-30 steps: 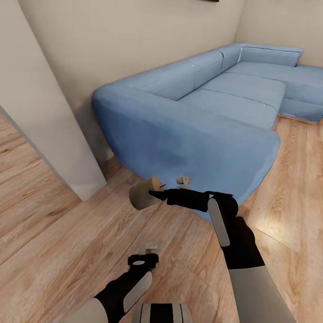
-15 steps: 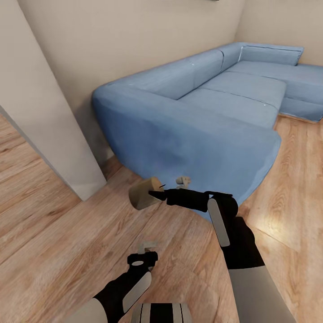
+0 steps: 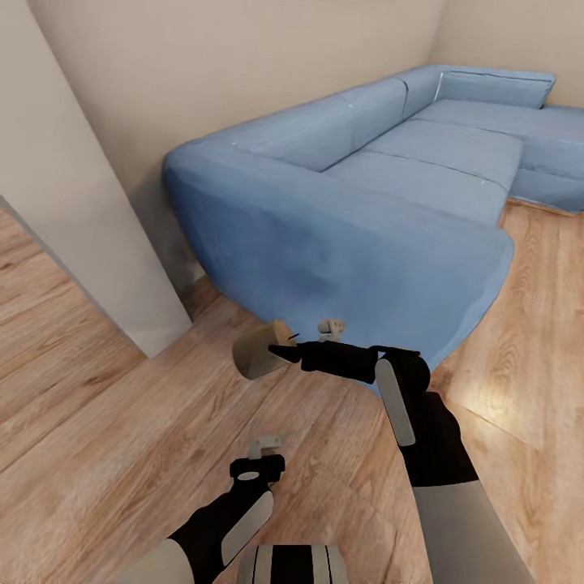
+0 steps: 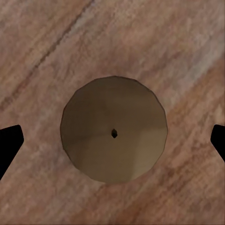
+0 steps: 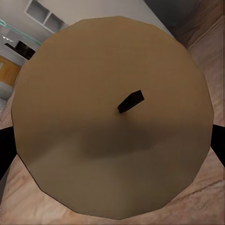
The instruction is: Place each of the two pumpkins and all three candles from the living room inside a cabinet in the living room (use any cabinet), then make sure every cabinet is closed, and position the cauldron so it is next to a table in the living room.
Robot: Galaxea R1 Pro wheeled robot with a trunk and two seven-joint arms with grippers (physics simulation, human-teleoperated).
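Note:
My right gripper (image 3: 285, 347) is shut on a tan candle (image 3: 258, 351), held sideways above the wooden floor just in front of the sofa's corner. In the right wrist view that candle (image 5: 112, 117) looms large, wick end toward the camera. My left gripper (image 3: 266, 451) hangs lower and nearer to me, pointing down at the floor. The left wrist view looks straight down on a second candle (image 4: 114, 135) standing on the floor, wick up. Its dark fingertips (image 4: 8, 143) sit far apart on either side, open and not touching it. Pumpkins, cabinet, cauldron and table are out of view.
A large blue L-shaped sofa (image 3: 365, 211) fills the middle and right, its rounded end close behind my right gripper. A pale wall corner (image 3: 73, 203) juts out at left. Wooden floor (image 3: 122, 422) spreads to the left and to the right of the sofa.
The whole picture has shifted slightly, the sofa sitting a little higher, so the camera has moved. Both arms and the held candle keep their places.

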